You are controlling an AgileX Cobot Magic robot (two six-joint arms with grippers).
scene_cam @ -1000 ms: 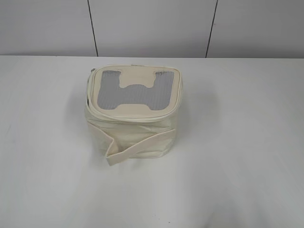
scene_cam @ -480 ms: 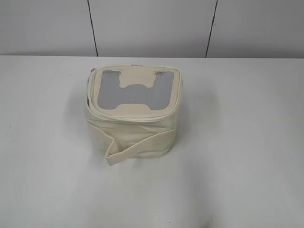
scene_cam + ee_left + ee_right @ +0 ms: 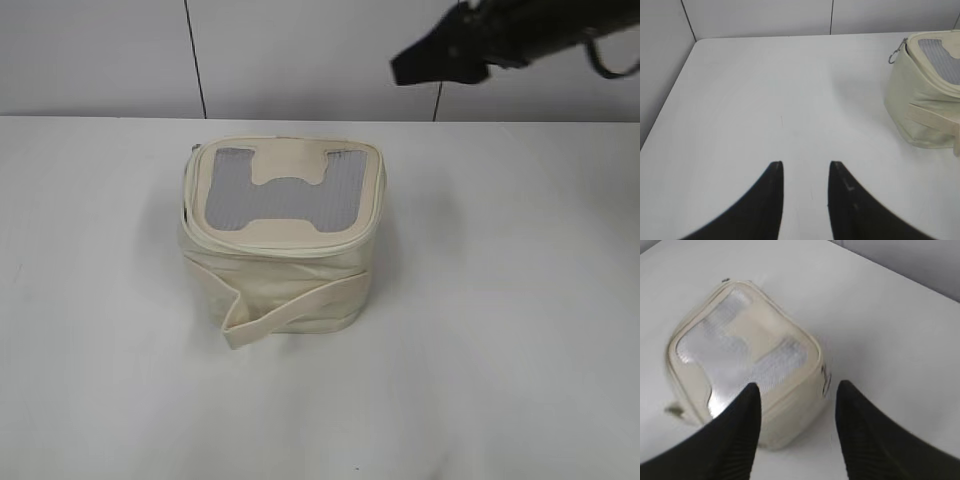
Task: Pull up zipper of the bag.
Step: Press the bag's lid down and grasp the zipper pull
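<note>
Exterior view first, reading from left to right: our left arm does not appear there at all. Its wrist camera shows the left gripper (image 3: pixel 805 172) hovering over bare table (image 3: pixel 765 90) with its fingers spread and nothing between them, and the bag (image 3: pixel 925 100) well off to its right, a silver ring pull (image 3: pixel 894 56) dangling at the far left top corner.

At the middle of the table sits the bag (image 3: pixel 283 235), upright, lid up, its grey mesh panel (image 3: pixel 285 188) facing the camera and the flat strap (image 3: pixel 290 305) hanging loose across the front. The zipper (image 3: pixel 270 243) runs around the lid rim; along the left edge we see a dark gap, so we judge it partly open there.

On the right comes the change: half a second ago the scene held only the bag, and now our right arm has swung in high at the upper right, the right gripper (image 3: pixel 440 58) well above and behind the bag. Its wrist view looks down on the lid, fingers parted and empty. We judge the approach has only begun; no slider is reached yet.
</note>
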